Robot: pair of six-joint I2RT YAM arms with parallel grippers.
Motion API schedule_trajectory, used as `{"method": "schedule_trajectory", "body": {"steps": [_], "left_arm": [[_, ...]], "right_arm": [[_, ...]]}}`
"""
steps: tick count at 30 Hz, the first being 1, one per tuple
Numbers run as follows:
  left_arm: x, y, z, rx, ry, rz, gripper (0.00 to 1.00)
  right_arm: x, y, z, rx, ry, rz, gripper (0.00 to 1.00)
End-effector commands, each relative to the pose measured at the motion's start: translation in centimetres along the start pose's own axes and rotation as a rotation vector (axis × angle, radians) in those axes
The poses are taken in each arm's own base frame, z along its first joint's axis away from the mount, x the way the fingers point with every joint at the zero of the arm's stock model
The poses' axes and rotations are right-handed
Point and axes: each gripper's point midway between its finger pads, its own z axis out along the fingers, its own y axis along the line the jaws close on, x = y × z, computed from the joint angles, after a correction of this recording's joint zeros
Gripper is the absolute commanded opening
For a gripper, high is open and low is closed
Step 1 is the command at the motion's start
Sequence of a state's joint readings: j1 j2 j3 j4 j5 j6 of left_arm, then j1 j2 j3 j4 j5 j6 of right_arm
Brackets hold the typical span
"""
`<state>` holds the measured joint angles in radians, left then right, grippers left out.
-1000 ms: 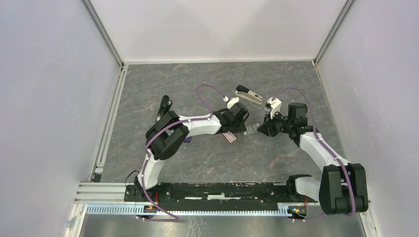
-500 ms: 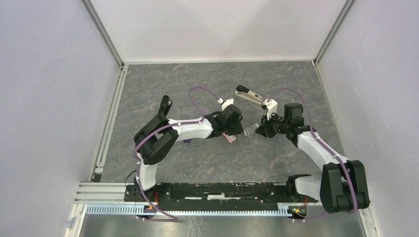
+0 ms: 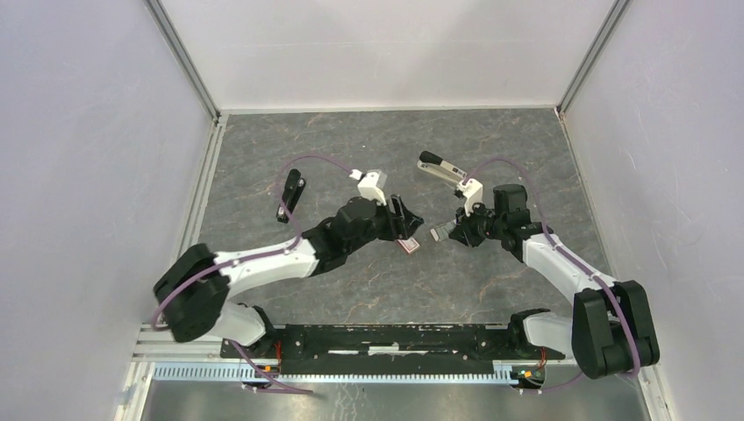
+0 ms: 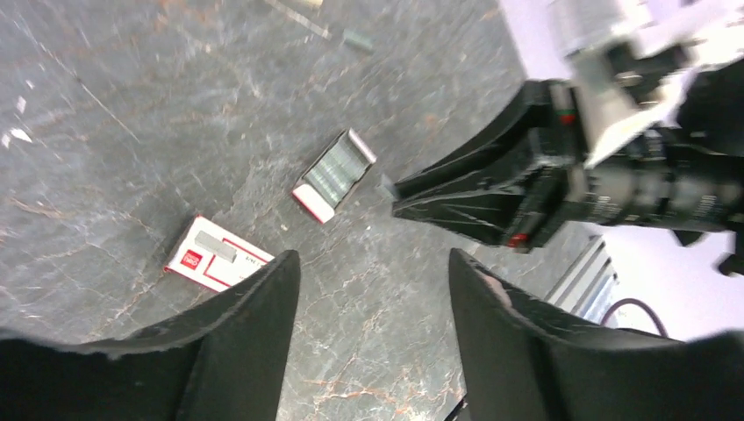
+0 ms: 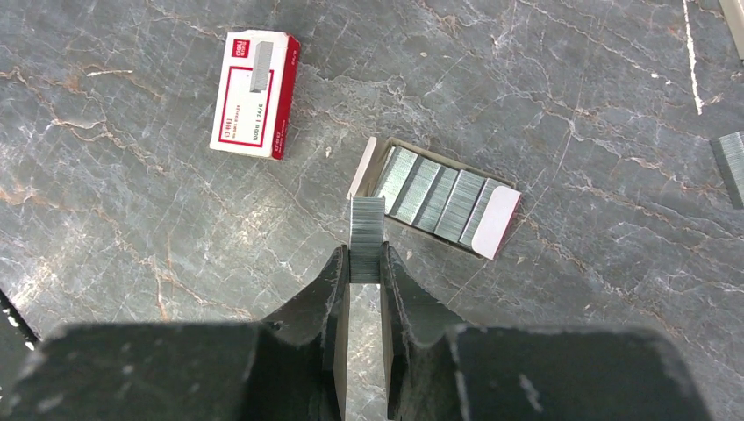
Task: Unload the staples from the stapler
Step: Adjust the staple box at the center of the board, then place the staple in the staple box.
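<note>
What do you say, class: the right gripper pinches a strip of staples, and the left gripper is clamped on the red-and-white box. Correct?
Not quite. The left gripper is not clamped on the red-and-white box: its jaws stand open and empty, and the box lies on the table, as the left wrist view shows. The right gripper does pinch a strip of staples.

Robot lab test cell, white panel walls (image 3: 79, 175), aluminium framing (image 3: 171, 338), grey marbled tabletop (image 3: 263, 149)

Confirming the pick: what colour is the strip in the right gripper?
Silvery-grey staples, clearest in the right wrist view.
</note>
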<state>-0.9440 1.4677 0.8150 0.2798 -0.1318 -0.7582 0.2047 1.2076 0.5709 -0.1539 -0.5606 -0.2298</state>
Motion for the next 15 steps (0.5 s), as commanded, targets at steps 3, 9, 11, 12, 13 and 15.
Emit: {"method": "schedule_trajectory", "body": {"steps": [3,9,11,12,13,15], "left_arm": [[-5.6,-0.7,-5.2,0.063,-0.267,0.120,0.81],[-5.8,1.9,-8.8,0.023,-0.358,0.108,0.89],[-5.5,2.6,-9.5,0.022,-0.371,0.095,0.92],[-5.3,2.9,-9.8,0.018,-0.375,0.087,0.94],[-5.1,3.3,-10.0,0.015,-0.380,0.078,0.95],[-4.7,3.8,-10.3,0.013,-0.384,0.070,0.96]], "right_arm": [[-1.8,-0.8,0.6,0.046,-0.030,-0.040,0.10],[-1.8,-1.1,1.1,0.072,-0.007,-0.046,0.10],[-2.0,-1.2,1.3,0.078,-0.004,-0.051,0.10],[-2.2,-1.2,1.4,0.079,-0.001,-0.055,0.10],[-2.3,-1.1,1.5,0.078,0.004,-0.058,0.10],[-2.5,-1.2,1.8,0.073,0.013,-0.058,0.10]]}}
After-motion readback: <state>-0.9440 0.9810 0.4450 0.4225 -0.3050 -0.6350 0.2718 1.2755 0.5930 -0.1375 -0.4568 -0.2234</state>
